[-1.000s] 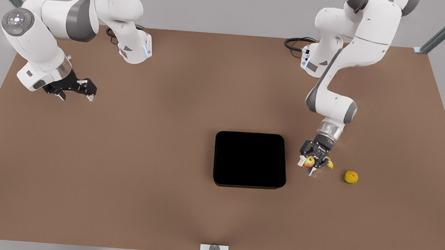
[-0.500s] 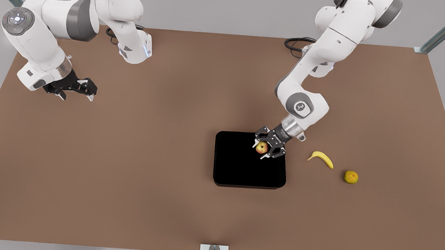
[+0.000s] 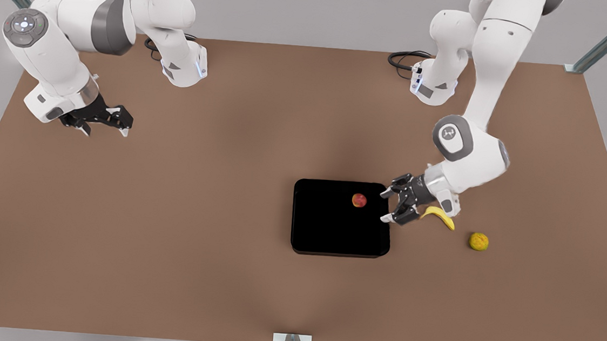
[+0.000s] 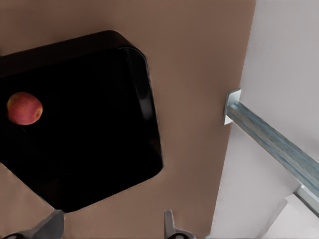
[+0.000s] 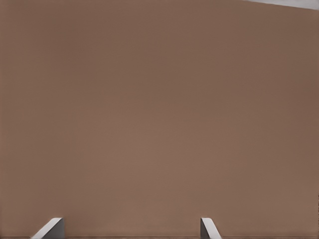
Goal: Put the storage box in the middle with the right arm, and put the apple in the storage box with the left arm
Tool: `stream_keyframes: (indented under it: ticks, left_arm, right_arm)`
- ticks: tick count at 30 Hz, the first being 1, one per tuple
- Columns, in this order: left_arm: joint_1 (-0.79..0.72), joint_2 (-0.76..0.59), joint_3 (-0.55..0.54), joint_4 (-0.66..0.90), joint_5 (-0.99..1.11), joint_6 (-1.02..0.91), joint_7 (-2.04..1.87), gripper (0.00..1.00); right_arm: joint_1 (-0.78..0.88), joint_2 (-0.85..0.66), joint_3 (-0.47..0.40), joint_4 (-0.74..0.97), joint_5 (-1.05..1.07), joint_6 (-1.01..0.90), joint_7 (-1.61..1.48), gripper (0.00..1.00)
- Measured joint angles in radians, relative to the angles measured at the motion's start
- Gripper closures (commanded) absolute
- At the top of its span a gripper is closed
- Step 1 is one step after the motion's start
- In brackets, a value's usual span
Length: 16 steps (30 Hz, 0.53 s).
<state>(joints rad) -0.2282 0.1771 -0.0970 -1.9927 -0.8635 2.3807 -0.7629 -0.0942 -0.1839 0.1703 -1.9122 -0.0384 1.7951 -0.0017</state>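
Both steps looking done: apple [image 3: 359, 200] lying in storage box [image 3: 298, 240] mid-table [image 3: 168, 236]. Left tool [image 3: 395, 206] hovering spread beside box. Right tool [image 3: 107, 120] waiting, spread, well apart.

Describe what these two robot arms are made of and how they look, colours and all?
Both arms have glossy white rounded shells with grey bands at the joints. Each ends in a silver cuff and a black two-fingered tool: the left tool, the right tool. The finger pads are pale grey. One joint cap shows small lights; black cables coil at the bases.
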Motion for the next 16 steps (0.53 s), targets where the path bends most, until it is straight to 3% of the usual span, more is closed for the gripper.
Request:
stream_keyframes:
  ticks: [3, 5, 7, 8, 10, 12, 14, 16]
  left_arm:
    - [0.036, -0.097, 0.086, 0.010, 0.328, -0.246, 0.355, 0.00]
    - [0.076, -0.119, 0.089, 0.183, 0.502, -0.547, 0.604, 0.00]
    - [0.140, -0.034, 0.092, 0.486, 0.615, -0.890, 0.670, 0.00]
    - [0.156, -0.077, 0.090, 0.494, 0.658, -0.953, 0.685, 0.00]
    - [0.122, -0.189, 0.109, 0.357, 0.716, -0.928, 0.785, 0.00]
    - [0.112, -0.153, 0.103, 0.400, 0.750, -0.924, 0.779, 0.00]
    - [0.124, -0.046, 0.102, 0.539, 0.769, -0.970, 0.775, 0.00]
    - [0.148, -0.044, 0.103, 0.537, 0.780, -0.966, 0.775, 0.00]
  right_arm:
    - [0.001, 0.000, 0.001, 0.004, 0.000, -0.011, 0.000, 0.00]
    - [0.001, -0.002, 0.002, 0.005, 0.000, -0.013, 0.000, 0.00]
    - [0.001, -0.003, 0.002, 0.005, 0.000, -0.014, 0.000, 0.00]
    - [0.001, -0.002, 0.002, 0.007, 0.000, -0.014, 0.000, 0.00]
    - [0.004, -0.002, 0.002, 0.007, 0.000, -0.013, 0.005, 0.00]
    - [0.004, -0.002, 0.002, 0.007, 0.000, -0.013, 0.005, 0.00]
    - [0.006, 0.003, 0.011, 0.004, 0.000, -0.011, 0.012, 0.00]
    - [0.003, -0.002, 0.011, 0.005, 0.002, -0.014, 0.012, 0.00]
